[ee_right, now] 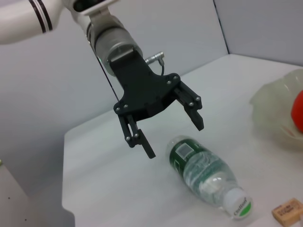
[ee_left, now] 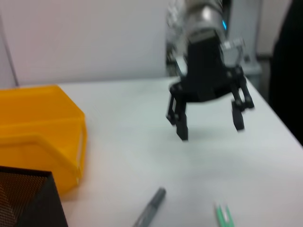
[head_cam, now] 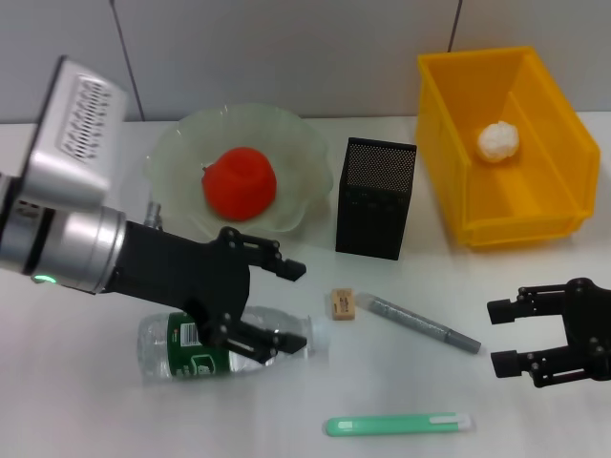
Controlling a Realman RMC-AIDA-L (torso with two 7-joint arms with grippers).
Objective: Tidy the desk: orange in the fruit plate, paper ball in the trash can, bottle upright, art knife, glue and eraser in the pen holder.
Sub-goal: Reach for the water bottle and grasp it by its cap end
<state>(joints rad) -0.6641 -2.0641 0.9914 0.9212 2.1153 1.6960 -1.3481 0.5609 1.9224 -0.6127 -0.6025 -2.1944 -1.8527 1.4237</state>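
The bottle lies on its side on the worktop, directly under the left pincer. To stand it up well, grip mid-body across the label — not the slippery cap. That pincer gapes wide, empty; the right pincer hovers apart — wide, empty too.

Orange seated in fruit plate; paper ball in trash can; bottle laid flat; eraser, glue, art knife laid beside pen holder.
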